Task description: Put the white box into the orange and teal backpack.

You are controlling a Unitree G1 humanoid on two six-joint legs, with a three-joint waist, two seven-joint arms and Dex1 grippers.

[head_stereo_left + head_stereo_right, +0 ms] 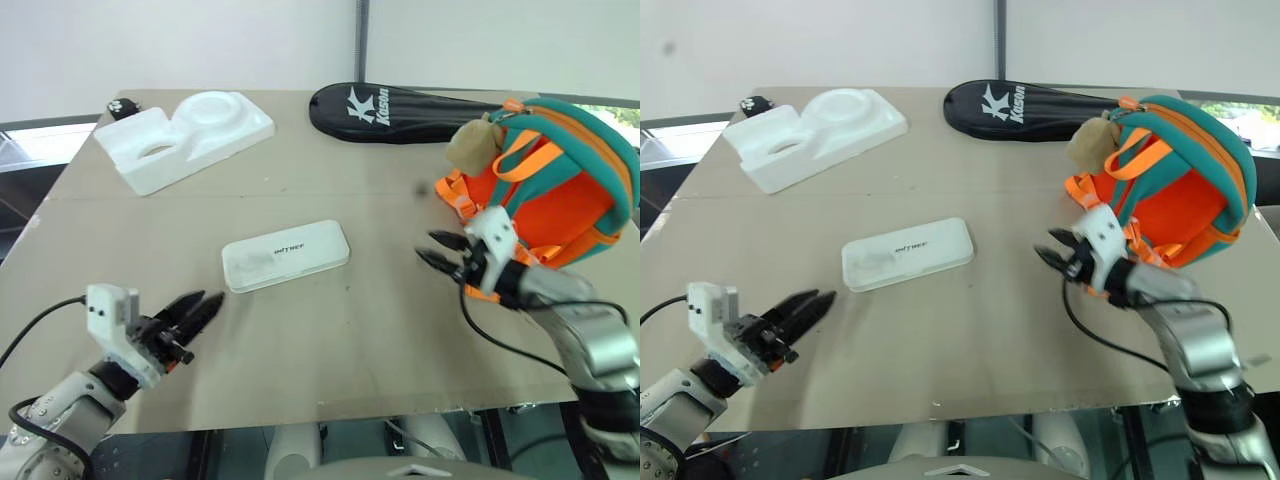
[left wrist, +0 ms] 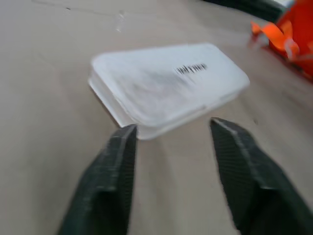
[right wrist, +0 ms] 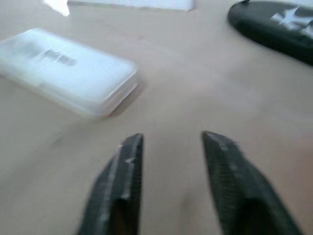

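The white box (image 1: 286, 255) lies flat in the middle of the brown table, small dark lettering on its lid. The orange and teal backpack (image 1: 555, 180) stands at the right with its orange inside facing me and a beige plush charm (image 1: 472, 143) at its top. My left gripper (image 1: 205, 303) hovers open, near the front left, a short way from the box's near corner (image 2: 142, 129), nothing between its fingers. My right gripper (image 1: 433, 248) is open and empty just in front of the backpack, pointing left toward the box (image 3: 68, 68).
A bulky white moulded foam piece (image 1: 185, 135) lies at the back left. A long black racket bag (image 1: 400, 103) with white lettering lies at the back, behind the backpack. The table's front edge (image 1: 300, 418) runs close beneath both arms.
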